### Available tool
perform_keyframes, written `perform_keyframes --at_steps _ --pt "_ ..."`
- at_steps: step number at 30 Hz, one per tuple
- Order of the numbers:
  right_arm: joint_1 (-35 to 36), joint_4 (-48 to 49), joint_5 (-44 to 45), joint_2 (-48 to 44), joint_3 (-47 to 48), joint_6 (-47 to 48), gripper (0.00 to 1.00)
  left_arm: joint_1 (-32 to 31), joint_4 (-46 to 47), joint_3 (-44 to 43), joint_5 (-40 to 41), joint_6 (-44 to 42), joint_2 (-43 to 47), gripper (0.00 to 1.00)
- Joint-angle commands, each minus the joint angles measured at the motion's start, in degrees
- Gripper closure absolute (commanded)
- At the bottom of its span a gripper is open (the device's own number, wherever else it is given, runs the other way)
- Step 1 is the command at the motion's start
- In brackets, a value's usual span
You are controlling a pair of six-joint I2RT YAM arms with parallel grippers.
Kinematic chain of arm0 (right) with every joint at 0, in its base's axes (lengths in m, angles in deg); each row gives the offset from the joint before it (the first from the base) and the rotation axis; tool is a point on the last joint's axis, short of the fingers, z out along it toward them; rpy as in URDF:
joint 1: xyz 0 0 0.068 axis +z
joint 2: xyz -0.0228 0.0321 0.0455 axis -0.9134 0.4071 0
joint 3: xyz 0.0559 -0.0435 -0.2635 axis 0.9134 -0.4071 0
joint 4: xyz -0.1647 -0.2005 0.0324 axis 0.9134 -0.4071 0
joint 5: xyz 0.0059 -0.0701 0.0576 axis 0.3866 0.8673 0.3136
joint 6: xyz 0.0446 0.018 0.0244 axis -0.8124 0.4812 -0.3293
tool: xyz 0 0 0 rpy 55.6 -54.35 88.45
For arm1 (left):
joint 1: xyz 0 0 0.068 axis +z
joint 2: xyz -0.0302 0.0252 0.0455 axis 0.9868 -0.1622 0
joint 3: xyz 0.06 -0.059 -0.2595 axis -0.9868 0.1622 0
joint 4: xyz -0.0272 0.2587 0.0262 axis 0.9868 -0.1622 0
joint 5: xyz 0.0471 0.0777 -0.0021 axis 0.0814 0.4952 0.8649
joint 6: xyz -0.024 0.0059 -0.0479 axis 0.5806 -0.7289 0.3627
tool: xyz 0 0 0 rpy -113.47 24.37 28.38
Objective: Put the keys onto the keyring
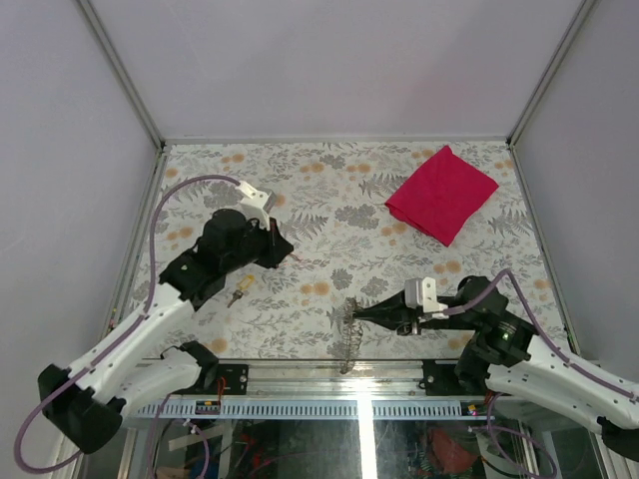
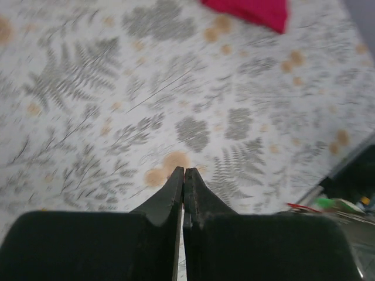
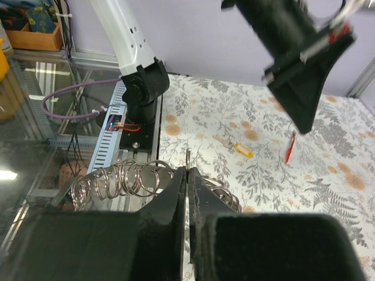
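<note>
My left gripper [image 1: 283, 254] is shut and raised above the table; it also shows in its own wrist view [image 2: 184, 171]. In the right wrist view it hangs at the upper right [image 3: 304, 126], with the thin red key [image 3: 289, 147] slanting down just below its tip, apparently pinched. The yellow key [image 1: 240, 289] lies on the cloth to its lower left, and shows in the right wrist view [image 3: 241, 150]. My right gripper [image 1: 361, 315] [image 3: 187, 171] is shut on one keyring [image 3: 187, 157] of a coil of metal rings [image 1: 347, 324] [image 3: 117, 178] at the table's near edge.
A folded red cloth [image 1: 441, 193] lies at the back right and shows at the top of the left wrist view [image 2: 252, 12]. The floral table cover [image 1: 329, 200] ends at a glass and metal rail [image 1: 300, 384] by the arm bases. Walls enclose the other three sides.
</note>
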Motion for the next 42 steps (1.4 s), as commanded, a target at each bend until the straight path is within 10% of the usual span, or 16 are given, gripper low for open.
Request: perform_keyframes --at_steps 1,16,42 --pt "0.26 8.6 0.22 2.79 4.19 -2.17 1.0 -1.35 4.96 -4.89 -11.82 -6.01 4.66 1.0" --pt "0.26 36.1 -8.72 13.23 7.37 4.83 1.0 -1.39 19.05 -16.08 -34.66 -7.6 6.7 1.0" --pt "3.67 36.47 -18.1 23.08 21.51 6.96 1.0 -1.4 27.86 -19.49 -47.93 -8.76 6.66 1.0"
